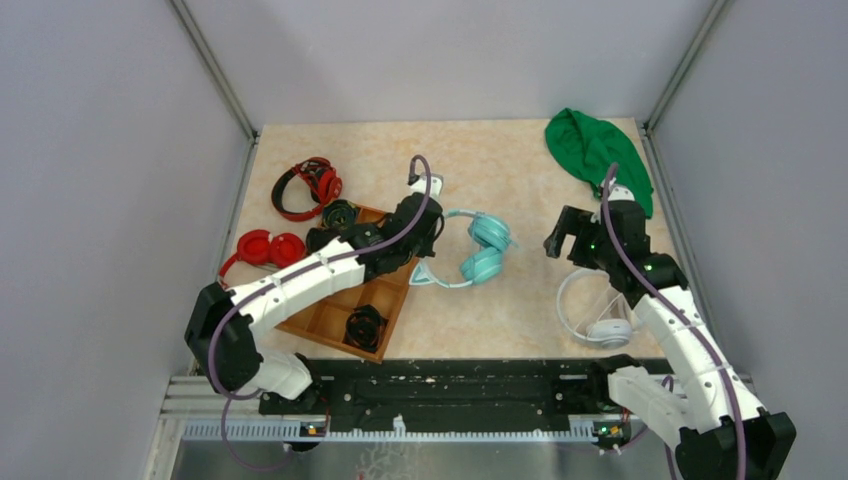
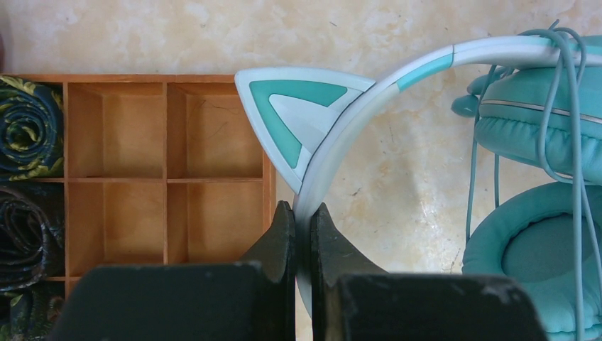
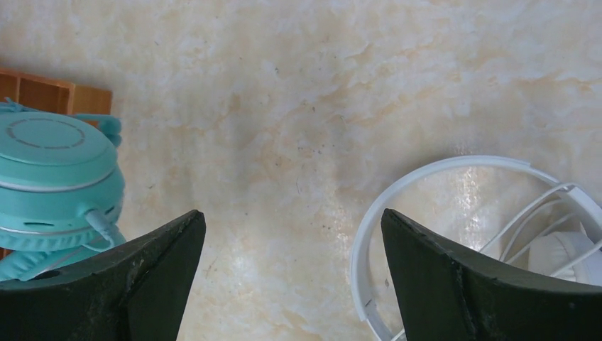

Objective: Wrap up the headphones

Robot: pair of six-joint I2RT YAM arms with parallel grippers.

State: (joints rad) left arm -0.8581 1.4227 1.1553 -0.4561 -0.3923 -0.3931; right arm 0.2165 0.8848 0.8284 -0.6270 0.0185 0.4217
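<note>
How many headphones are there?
4. Red headphones beyond the wooden tray, a second red pair left of it, teal cat-ear headphones mid-table, white headphones near right. Others may be hidden.

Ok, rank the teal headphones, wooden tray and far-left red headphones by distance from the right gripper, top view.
1. Teal headphones, just left of the right gripper.
2. Wooden tray, farther left.
3. Red headphones, farthest left.

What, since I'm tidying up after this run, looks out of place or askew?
On the headphones, the cable hangs in loose, tangled loops over headband and earcups, not neatly wound. A green cloth lies crumpled at the table's far right corner. Nothing looks broken or spilled.
</note>
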